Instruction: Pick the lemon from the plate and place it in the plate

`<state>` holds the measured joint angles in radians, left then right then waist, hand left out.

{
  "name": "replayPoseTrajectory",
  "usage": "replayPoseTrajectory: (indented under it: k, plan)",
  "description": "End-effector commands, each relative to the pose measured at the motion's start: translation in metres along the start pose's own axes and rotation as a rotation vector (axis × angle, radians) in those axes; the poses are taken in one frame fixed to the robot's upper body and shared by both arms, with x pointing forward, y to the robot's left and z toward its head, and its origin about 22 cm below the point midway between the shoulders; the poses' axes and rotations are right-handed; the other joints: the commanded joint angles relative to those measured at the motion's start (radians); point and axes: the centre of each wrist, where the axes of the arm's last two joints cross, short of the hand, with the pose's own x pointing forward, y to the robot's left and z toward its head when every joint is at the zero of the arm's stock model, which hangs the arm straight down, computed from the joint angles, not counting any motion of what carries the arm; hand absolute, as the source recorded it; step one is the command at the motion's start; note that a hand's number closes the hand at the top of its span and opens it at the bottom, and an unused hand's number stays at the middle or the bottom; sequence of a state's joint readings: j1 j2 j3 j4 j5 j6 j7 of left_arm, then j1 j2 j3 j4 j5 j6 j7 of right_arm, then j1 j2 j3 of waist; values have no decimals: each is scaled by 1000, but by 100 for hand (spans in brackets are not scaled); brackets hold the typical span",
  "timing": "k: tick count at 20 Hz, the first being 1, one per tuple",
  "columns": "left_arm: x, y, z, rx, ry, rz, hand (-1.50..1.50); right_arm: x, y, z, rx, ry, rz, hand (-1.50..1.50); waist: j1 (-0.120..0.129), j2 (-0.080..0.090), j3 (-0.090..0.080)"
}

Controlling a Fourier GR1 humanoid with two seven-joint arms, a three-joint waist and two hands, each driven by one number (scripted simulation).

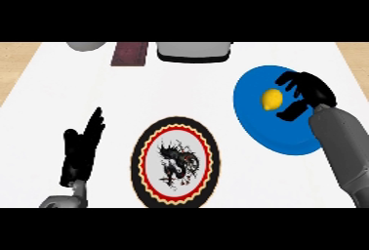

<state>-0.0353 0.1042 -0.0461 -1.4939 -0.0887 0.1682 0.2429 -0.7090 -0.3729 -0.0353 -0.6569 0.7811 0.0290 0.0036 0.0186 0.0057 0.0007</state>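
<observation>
On the white counter (pixel 57 83), the left hand (pixel 79 151) rests open, its fingers straight and pointing up. Next come two plates: a patterned plate (pixel 137 161) in the middle and a blue plate (pixel 249 117) to the right. The one lemon (pixel 272 99) lies on the blue plate. The right hand (pixel 314 93) is just beside it, with fingers and thumb spread apart and not closed on it.

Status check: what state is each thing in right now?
lemon: lying on the blue plate
blue plate: lying flat, holding the lemon
patterned plate: lying flat, without the lemon
right hand: open around the lemon
left hand: open, resting at left
</observation>
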Motion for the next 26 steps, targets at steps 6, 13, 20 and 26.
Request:
replayPoseTrajectory:
  k: [6,13,20,26]
  plan:
    - [1,6,2,1,2,-11,0,-21,-15,-2,-33,-268,-288,-150,-8,-2,1]
    - [-16,7,12,10,6,4,0,-49,-39,6,-185,-332,-759,-150,-18,-7,0]
    - [-6,10,5,-3,4,-19,0,-99,-30,26,-103,-366,-830,-150,-10,-4,0]
    - [-14,14,-11,-9,8,-2,0,-96,3,26,-97,-444,-826,-150,-11,-2,0]
